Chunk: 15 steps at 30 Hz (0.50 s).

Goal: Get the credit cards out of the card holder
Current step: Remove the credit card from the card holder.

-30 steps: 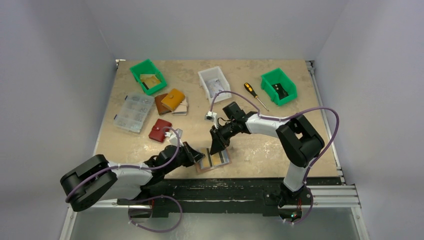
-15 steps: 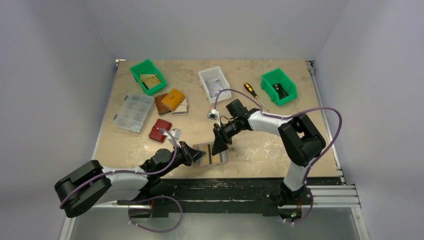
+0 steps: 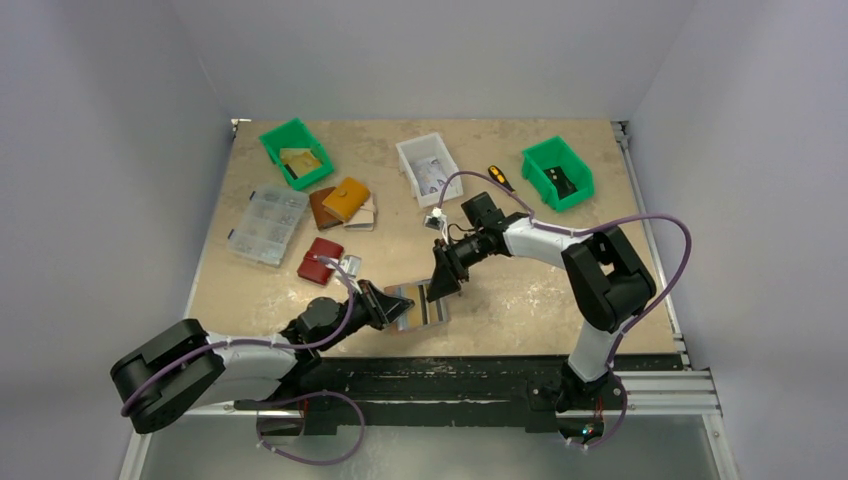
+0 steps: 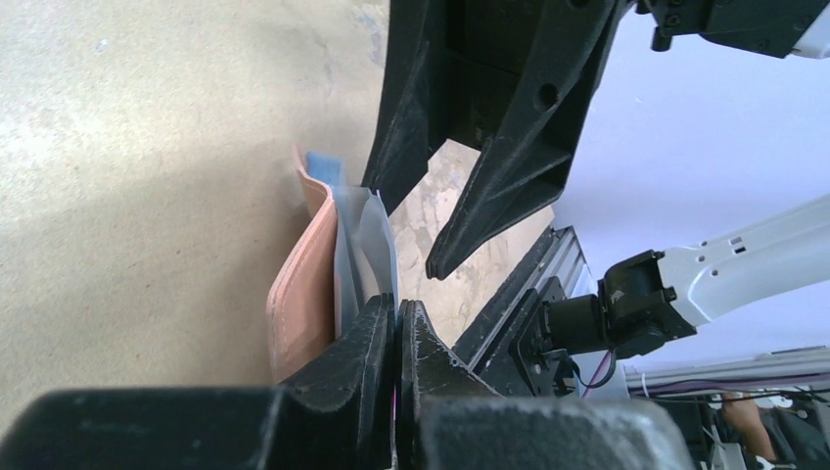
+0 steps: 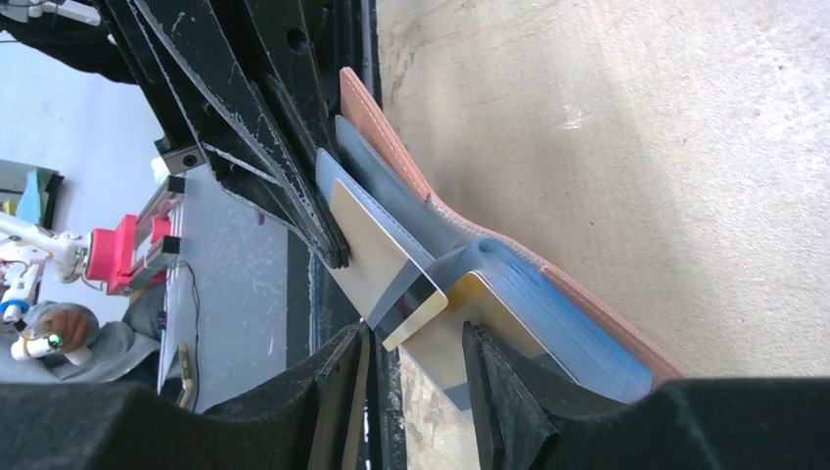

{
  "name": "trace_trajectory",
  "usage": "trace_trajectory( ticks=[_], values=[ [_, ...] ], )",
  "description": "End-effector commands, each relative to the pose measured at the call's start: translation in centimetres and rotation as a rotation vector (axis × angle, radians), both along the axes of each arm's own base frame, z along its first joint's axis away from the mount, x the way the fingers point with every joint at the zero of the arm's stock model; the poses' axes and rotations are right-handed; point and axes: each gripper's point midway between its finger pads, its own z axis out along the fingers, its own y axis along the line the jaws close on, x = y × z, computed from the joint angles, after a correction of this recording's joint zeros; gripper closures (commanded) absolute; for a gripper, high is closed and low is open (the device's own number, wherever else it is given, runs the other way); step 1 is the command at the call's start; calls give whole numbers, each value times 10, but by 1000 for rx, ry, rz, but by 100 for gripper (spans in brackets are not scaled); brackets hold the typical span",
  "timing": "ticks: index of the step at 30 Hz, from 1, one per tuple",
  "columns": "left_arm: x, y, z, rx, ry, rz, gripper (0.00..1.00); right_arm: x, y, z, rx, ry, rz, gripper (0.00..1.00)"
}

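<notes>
Right gripper (image 5: 411,343) has risen, jaws half-open astride gold card (image 5: 377,259); left gripper (image 4: 396,313) clamps card holder (image 4: 294,294) by its sleeve (image 4: 364,245). Thin pinch could slip w/ pull.

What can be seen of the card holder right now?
The card holder is a brown-pink leather bifold with a stitched edge, open near the front of the table. Its clear sleeves hold tan-gold, light blue and silvery cards. The shut left hand pinches a sleeve; the open right hand straddles a protruding card's corner.
</notes>
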Motion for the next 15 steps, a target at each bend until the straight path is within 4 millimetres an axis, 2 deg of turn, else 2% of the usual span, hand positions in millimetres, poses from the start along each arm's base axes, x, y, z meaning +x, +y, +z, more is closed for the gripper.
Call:
trace_trajectory(
  ticks=[1,6,9,15],
  values=[
    [-5,-7,41,-129,-121,-52,100,-2,6,26,94,-28,33,51],
    [-6,-9,44,-146,-128,-61,100,-7,7,32,123,4,49,52],
    [-5,-9,44,-145,-127,-59,100,-9,8,35,135,17,54,56],
    [-1,-7,43,-149,-111,-31,100,-7,9,33,127,30,43,94]
  ],
)
